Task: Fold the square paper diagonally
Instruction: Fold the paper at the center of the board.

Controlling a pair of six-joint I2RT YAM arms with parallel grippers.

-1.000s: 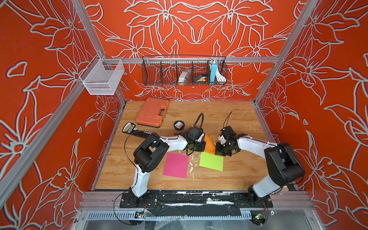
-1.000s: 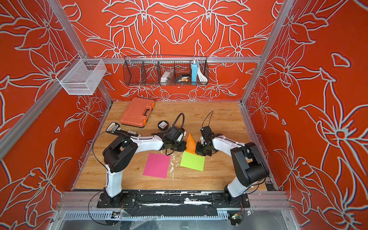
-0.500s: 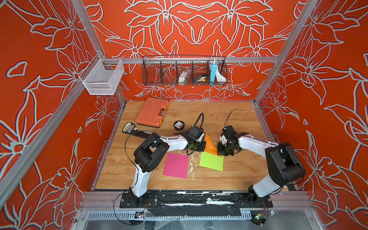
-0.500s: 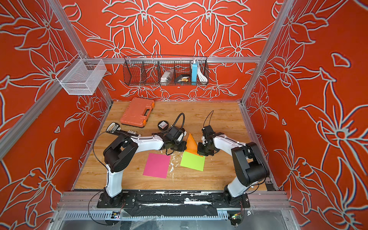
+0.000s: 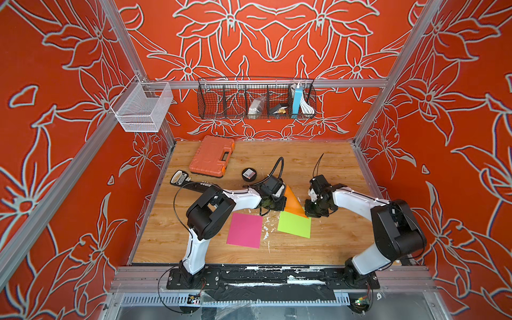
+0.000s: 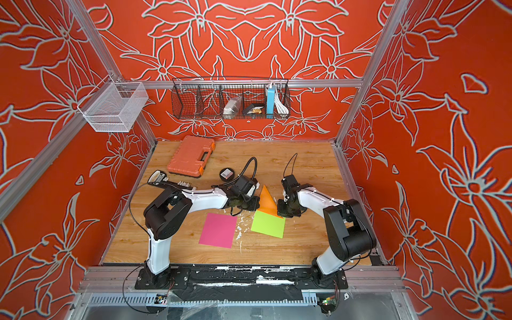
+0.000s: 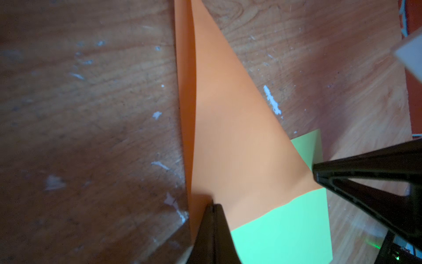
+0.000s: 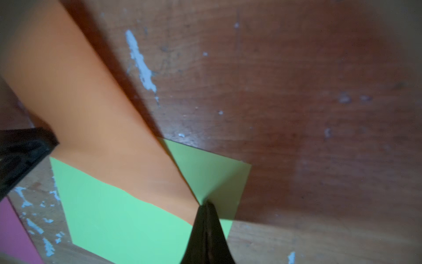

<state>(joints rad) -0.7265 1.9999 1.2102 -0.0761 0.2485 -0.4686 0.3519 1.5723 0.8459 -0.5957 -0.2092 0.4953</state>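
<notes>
Paper [image 5: 293, 201] folded triangular; left hand [image 7: 213, 205], right hand [image 8: 205, 203] closed at corners.

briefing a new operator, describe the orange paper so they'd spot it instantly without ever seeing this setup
On the wooden table, look between the left fingers and the right fingers. The orange paper lies there, its near edge overlapping the green sheet. Unlike that flat square and the pink sheet beside it, it is folded into a triangle.
</notes>
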